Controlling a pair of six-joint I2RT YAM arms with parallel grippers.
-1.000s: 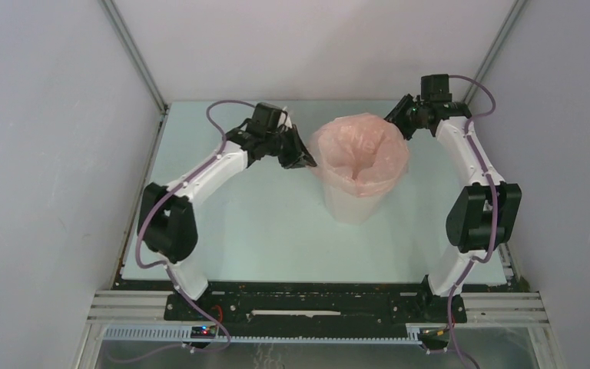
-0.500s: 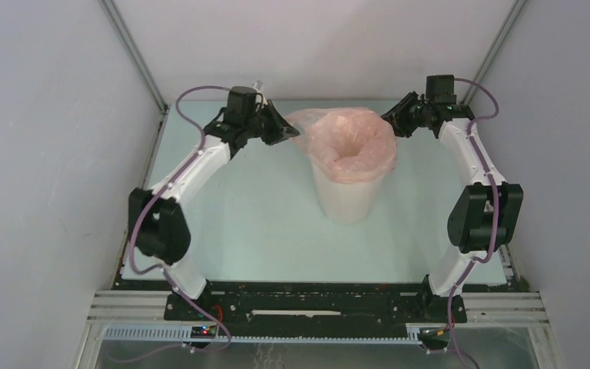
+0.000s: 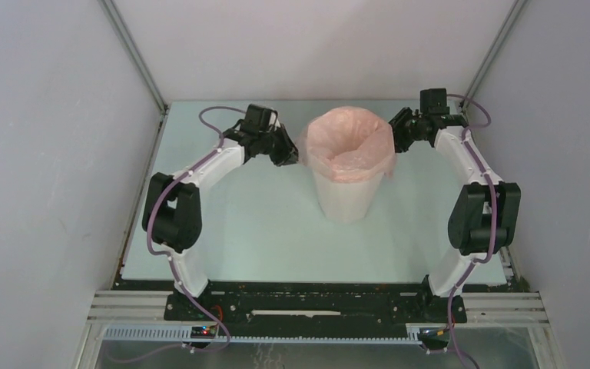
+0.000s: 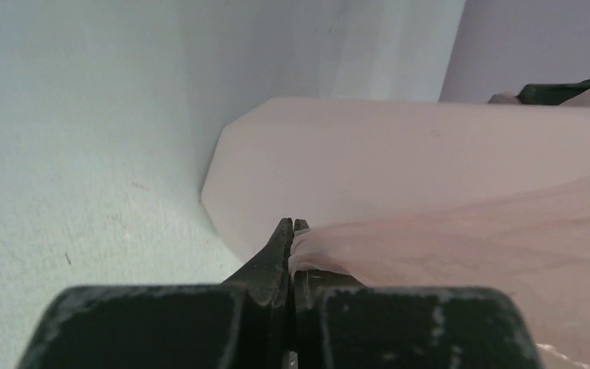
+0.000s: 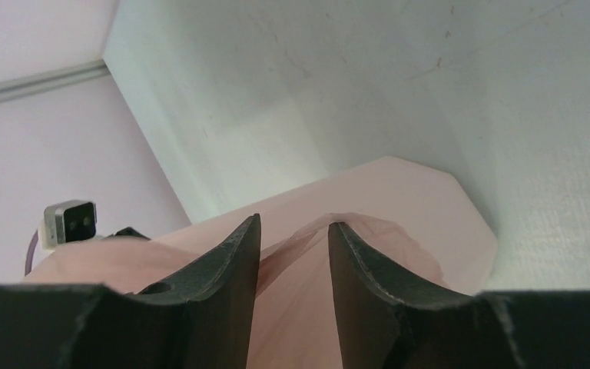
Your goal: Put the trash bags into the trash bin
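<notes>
The grey side wall [image 3: 46, 192] of the enclosure filled the left of the overhead frame, with an aluminium post [image 3: 134, 54] slanting along its upper edge. The left arm [image 3: 200, 165] rose from its base at the lower left. Its elbow was folded at the left edge of the pale green bench [image 3: 261, 231], and its forearm ran up and to the right under a looping purple cable [image 3: 215, 115]. The left gripper [image 3: 290, 154] lay just left of the rim of the trash bin [image 3: 344, 201]. In its own wrist view the fingers [image 4: 280, 254] were pressed together on a thin fold of the trash bag [image 3: 349, 146].

The bin stood upright on the bench in the upper centre of the frame, between the two grippers. The bag lined it with its mouth open. Its film was turned out over the rim and hung as a wrinkled pink collar over the top of the white wall.

The right gripper [image 3: 396, 138] sat close against the right side of the rim. Its fingers stood partly apart, with a raised ridge of film between them that brushed one finger and was not pinched. At the left of that wrist view a small grey camera block [image 5: 69, 223] showed beyond the bag. The right arm [image 3: 476, 192] climbed from the lower right, its elbow at the bench's right edge and its forearm reaching up and bending left toward the bin. The other side wall [image 3: 561, 154] closed off the right of the frame.
</notes>
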